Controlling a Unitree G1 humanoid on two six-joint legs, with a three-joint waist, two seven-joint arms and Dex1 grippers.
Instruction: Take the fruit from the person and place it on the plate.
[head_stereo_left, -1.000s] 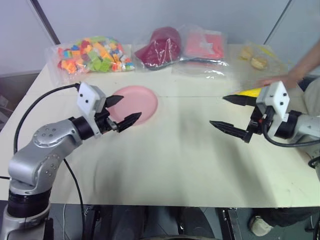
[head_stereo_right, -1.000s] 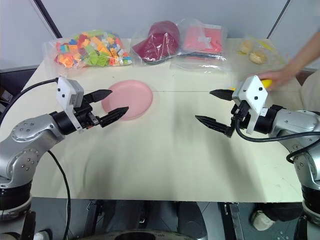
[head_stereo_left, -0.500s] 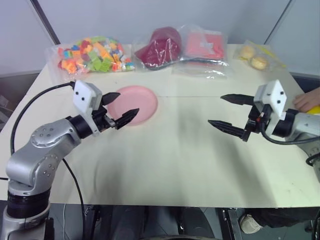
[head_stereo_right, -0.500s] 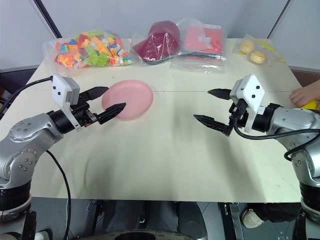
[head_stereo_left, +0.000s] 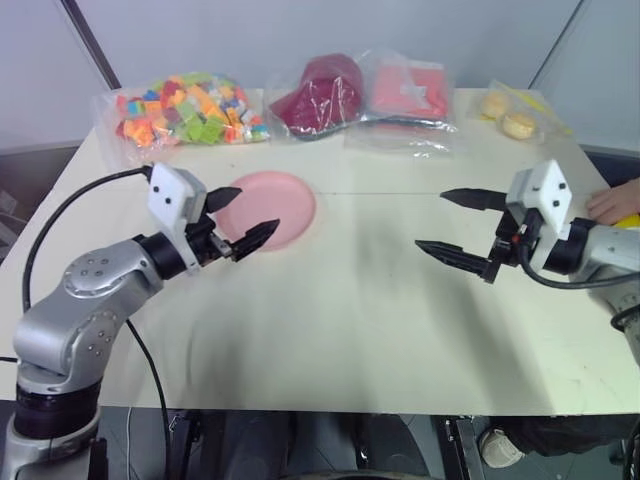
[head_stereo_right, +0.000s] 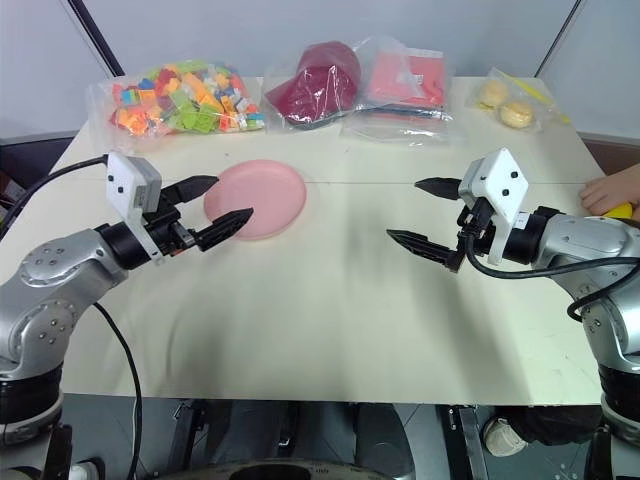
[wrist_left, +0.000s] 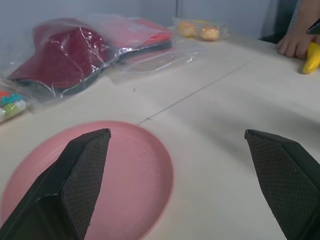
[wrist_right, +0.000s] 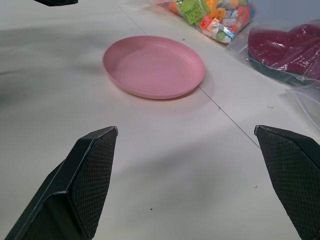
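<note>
With both the right gripper (head_stereo_right: 432, 214) and left gripper (head_stereo_right: 220, 203) spread empty, swing the right toward the person's hand (head_stereo_right: 607, 188), close across the smooth yellow curved banana (wrist_left: 311, 57), then carry it to the round pink plate (head_stereo_right: 262, 192).

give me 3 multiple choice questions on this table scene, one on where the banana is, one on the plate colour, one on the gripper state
1. Where is the banana?
A. on the plate
B. by the person's hand at the table's right edge
C. in the left gripper

2. What colour is the plate?
A. pink
B. blue
C. white

3. How are the two grippers?
A. both shut on the fruit
B. left shut, right open
C. both open and empty

Answers:
1 B, the yellow fruit lies beside the person's hand.
2 A, the round plate is plain pink.
3 C, the left gripper and right gripper each have their fingers spread with nothing between.
</note>
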